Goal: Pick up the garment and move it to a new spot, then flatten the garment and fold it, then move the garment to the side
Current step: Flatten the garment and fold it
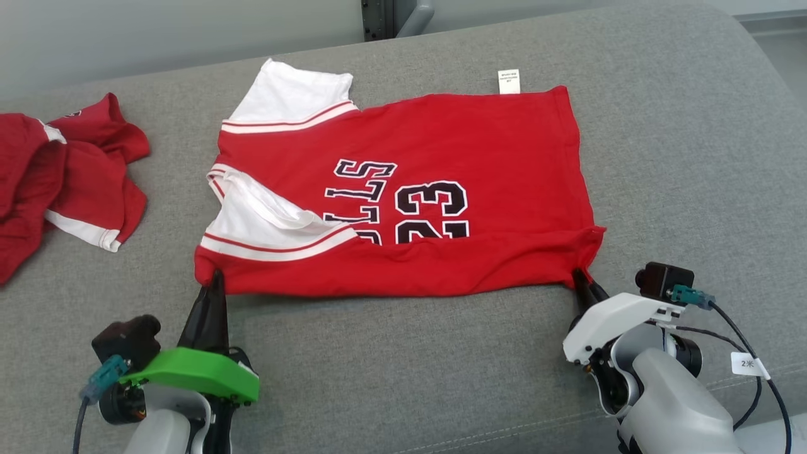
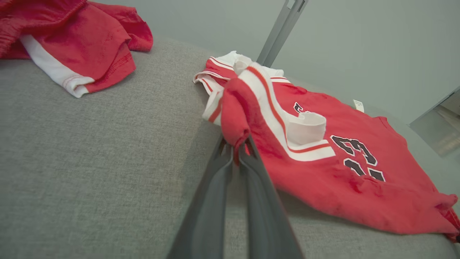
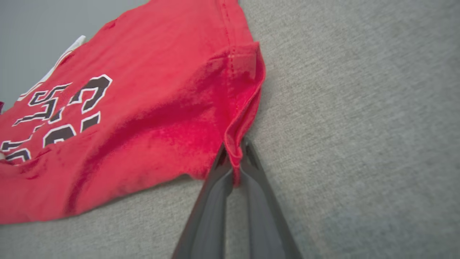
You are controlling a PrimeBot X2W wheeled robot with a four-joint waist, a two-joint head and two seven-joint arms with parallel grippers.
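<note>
Jersey lies spread on the grey cushion in the head view, my left pincer clenched on its near shoulder corner, right pincer likewise on the near hem corner. Left wrist: red cloth bunched in the grip. Right wrist: hem nipped thinly, so I'd raise both corners together, edge taut. Print reads "23" and "LLS"; tag unreadable.

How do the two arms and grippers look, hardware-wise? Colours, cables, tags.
Left gripper: long dark tapered jaws, bright green wrist cover, left camera block in black with a teal plug and cable. Right gripper: same dark jaws, white wrist cover, right camera block in black, teal plug, black cables carrying a white tag. Left forearm and right forearm are pale grey.
</note>
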